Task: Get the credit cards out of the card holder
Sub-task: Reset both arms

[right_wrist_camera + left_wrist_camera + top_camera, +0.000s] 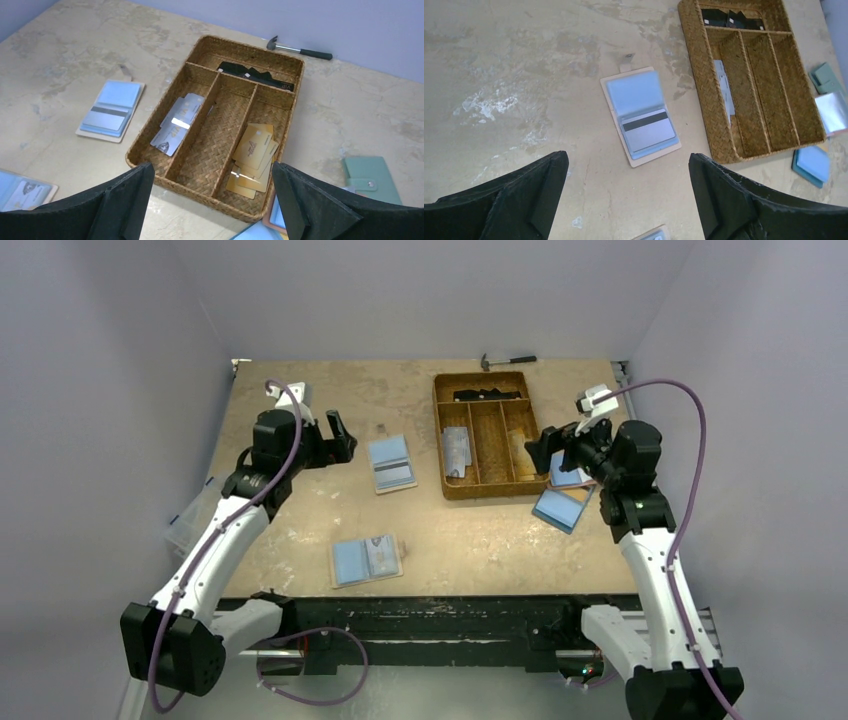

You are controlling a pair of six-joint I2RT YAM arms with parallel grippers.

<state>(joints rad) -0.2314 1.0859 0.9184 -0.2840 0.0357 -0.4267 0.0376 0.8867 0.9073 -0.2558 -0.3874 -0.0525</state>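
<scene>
Overhead, the worn tan table (300, 510) sits boxed in by pale lilac walls on three sides. A hammer (508, 361) lies by its far edge, just beyond a woven tray (438, 430). The card holder (391, 463) lies open and flat left of the tray, well clear of every table edge, with bare tabletop on all sides. A second tan holder (366, 560) lies open near the front edge. The left gripper (343, 437) hangs just left of the card holder, jaws spread and empty. The right gripper (536, 452) hovers at the tray's right side, jaws likewise wide with nothing between them, near two teal holders (563, 508). From the left wrist, the card holder's upper face shows light blue. A grey credit card (648, 131) with a black stripe lies on its lower face, a detail the overhead view blurs. From the right wrist, the tray's compartments show their contents: silver cards (177, 122) in the left one, gold cards (254, 150) in the right one and black items across the back.
</scene>
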